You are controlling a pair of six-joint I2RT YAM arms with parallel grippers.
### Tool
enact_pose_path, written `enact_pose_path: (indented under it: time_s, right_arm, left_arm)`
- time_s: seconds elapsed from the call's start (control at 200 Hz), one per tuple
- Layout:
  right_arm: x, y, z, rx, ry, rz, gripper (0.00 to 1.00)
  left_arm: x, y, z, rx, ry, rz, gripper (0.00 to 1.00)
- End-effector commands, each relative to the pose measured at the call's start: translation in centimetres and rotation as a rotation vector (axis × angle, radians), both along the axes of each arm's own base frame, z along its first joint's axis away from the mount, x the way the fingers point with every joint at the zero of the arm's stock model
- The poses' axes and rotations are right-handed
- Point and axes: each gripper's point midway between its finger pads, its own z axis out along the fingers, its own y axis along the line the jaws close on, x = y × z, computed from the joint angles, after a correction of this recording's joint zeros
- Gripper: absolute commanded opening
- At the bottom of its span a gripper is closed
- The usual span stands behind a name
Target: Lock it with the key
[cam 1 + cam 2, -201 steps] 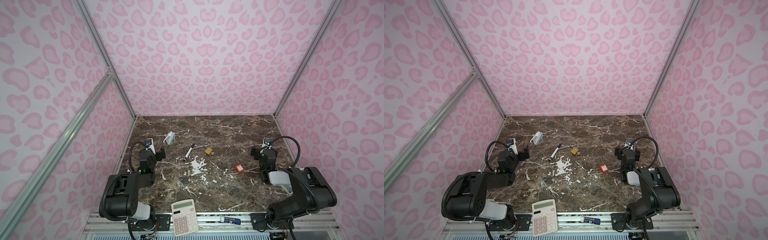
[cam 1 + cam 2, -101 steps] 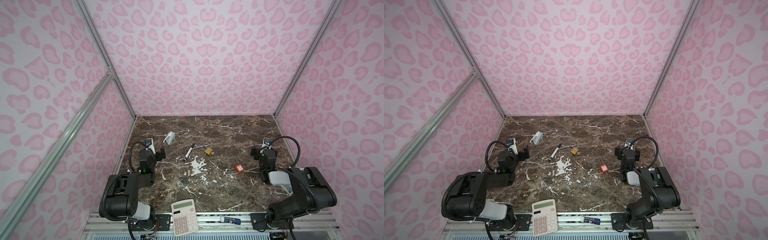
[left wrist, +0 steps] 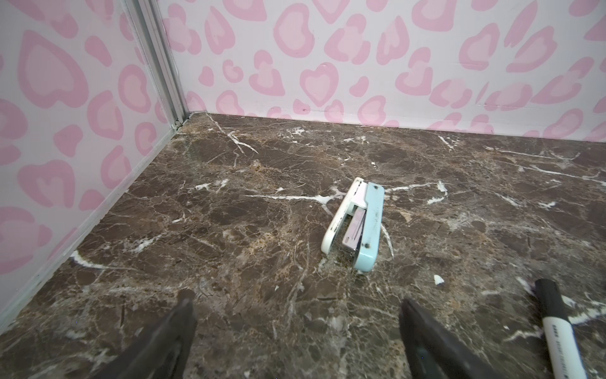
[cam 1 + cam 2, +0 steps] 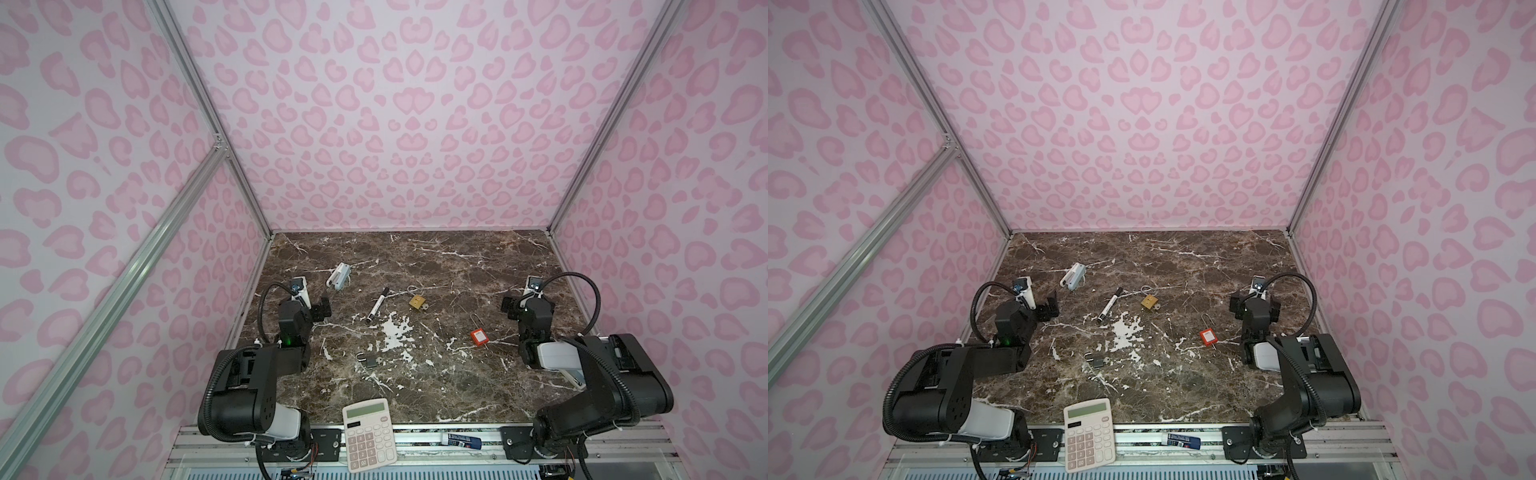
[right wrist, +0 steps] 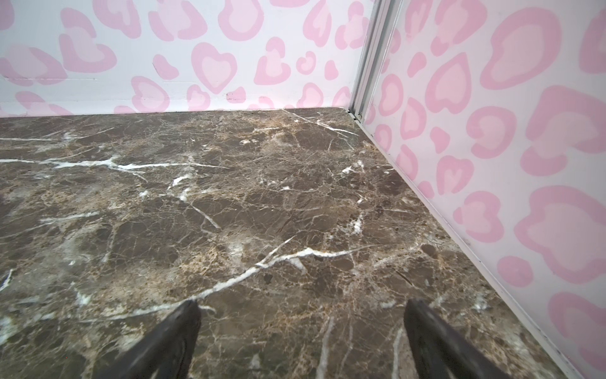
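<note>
Three padlocks lie on the marble table (image 4: 478, 266) in both top views. A brass one (image 4: 417, 301) is near the middle, a red one (image 4: 478, 336) with a long thin shackle sits to the right, and a small grey one (image 4: 371, 362) lies toward the front. A small metal piece (image 4: 379, 360) beside the grey padlock may be the key; it is too small to tell. My left gripper (image 4: 311, 307) stands open over bare table at the left. My right gripper (image 4: 528, 305) is open near the right wall. Both grippers are empty in their wrist views (image 3: 296, 315) (image 5: 301, 315).
A light-blue and white stapler (image 3: 355, 226) lies ahead of the left gripper, and a black-capped marker (image 4: 377, 305) lies left of the brass padlock. A calculator (image 4: 369, 432) and a small tube (image 4: 463, 440) rest at the front rail. Pink patterned walls enclose three sides.
</note>
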Motion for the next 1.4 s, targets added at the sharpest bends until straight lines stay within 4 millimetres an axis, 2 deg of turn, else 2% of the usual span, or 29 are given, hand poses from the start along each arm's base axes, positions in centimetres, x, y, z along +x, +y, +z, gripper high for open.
enact_pose_path:
  time_s: [0.0,0.095,0.18,0.22,0.26,0.33,0.41,0.515,0.6,0.645,0.805,1.03,1.29,1.395]
  right_arm:
    - [0.5,1.9,1.7,-0.026,-0.044,0.113,0.99]
    - [0.6,4.3,3.1,-0.073,0.019,0.205,0.99]
    - [0.1,7.7,4.4,-0.078,0.062,0.315,0.99]
    - [-0.2,9.8,5.4,-0.065,0.053,0.391,0.99]
    - [-0.8,12.1,6.2,-0.060,0.040,0.481,0.99]
    - [-2.3,16.5,6.8,-0.068,0.034,0.640,0.99]
    - [-5.0,22.0,6.5,-0.070,0.041,0.868,0.99]
    - [-8.9,28.3,5.1,-0.064,0.069,1.127,0.99]
    - [-11.8,32.3,3.8,-0.081,0.111,1.314,0.99]
    - [-12.8,33.8,3.0,-0.102,0.148,1.382,0.99]
    - [-15.4,37.4,0.0,-0.167,0.280,1.571,0.93]
    - [-16.8,40.7,-2.6,-0.213,0.380,1.742,0.86]
    - [-17.7,43.1,-5.7,-0.270,0.475,1.856,0.72]
    - [-17.8,43.8,-6.3,-0.276,0.496,1.876,0.66]
  left_arm:
    - [0.5,1.1,2.6,0.014,0.012,0.080,0.97]
    - [0.1,1.5,4.5,-0.040,0.045,0.128,0.97]
    - [-0.5,1.4,4.6,-0.121,0.122,0.162,0.97]
    - [-0.8,1.2,4.7,-0.155,0.163,0.172,0.97]
    - [-1.5,1.0,3.9,-0.186,0.227,0.179,0.97]
    - [-2.3,0.0,3.5,-0.258,0.265,0.171,0.98]
    - [-3.3,-1.1,3.3,-0.320,0.288,0.143,0.99]
    - [-4.5,-2.0,3.2,-0.366,0.310,0.122,1.00]
    - [-5.4,-2.9,2.8,-0.397,0.344,0.092,1.00]
    - [-5.9,-3.4,2.6,-0.414,0.368,0.070,1.00]
    - [-7.3,-5.2,1.6,-0.491,0.428,0.005,0.98]
    - [-8.7,-6.1,0.8,-0.582,0.463,-0.002,0.96]
    - [-9.9,-6.3,0.1,-0.606,0.510,0.017,0.94]
    - [-10.4,-6.4,-0.3,-0.634,0.528,0.025,0.92]
